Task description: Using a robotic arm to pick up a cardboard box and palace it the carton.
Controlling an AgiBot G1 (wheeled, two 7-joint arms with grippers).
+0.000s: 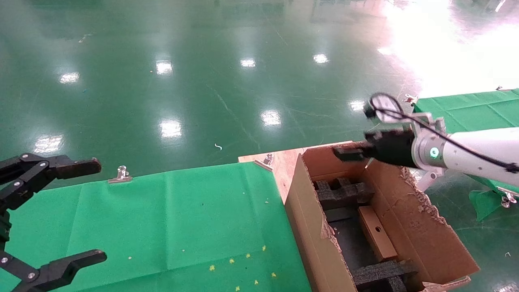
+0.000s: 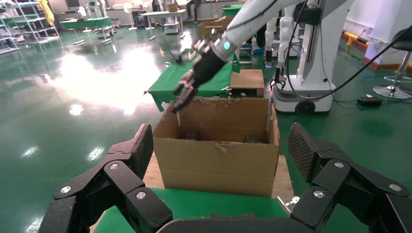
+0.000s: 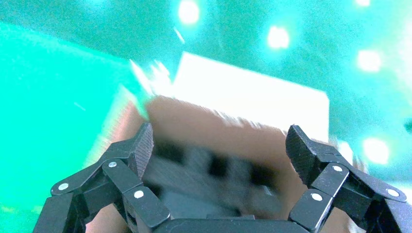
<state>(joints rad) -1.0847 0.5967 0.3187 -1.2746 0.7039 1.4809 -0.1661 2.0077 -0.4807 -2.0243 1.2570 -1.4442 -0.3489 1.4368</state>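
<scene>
The large torn-flapped carton (image 1: 304, 211) stands at the right end of the green table, with black foam inserts (image 1: 342, 190) inside. The small flat cardboard box (image 1: 377, 233), with a round hole, lies inside the carton between the inserts. The white right arm reaches in from the right; my right gripper (image 1: 344, 153) hovers over the carton's far edge, open and empty. The right wrist view shows its jaws (image 3: 218, 145) wide apart above the carton's blurred inside (image 3: 218, 121). My left gripper (image 1: 97, 211) is open and empty at the far left, facing the carton (image 2: 218, 160) in the left wrist view.
A green cloth (image 1: 182, 219) covers the table, held by a metal clip (image 1: 121, 174). The carton rests on a wooden board (image 1: 279, 162). A second green-covered table (image 1: 478, 109) stands at the right. A white robot base (image 2: 316, 73) stands beyond the carton.
</scene>
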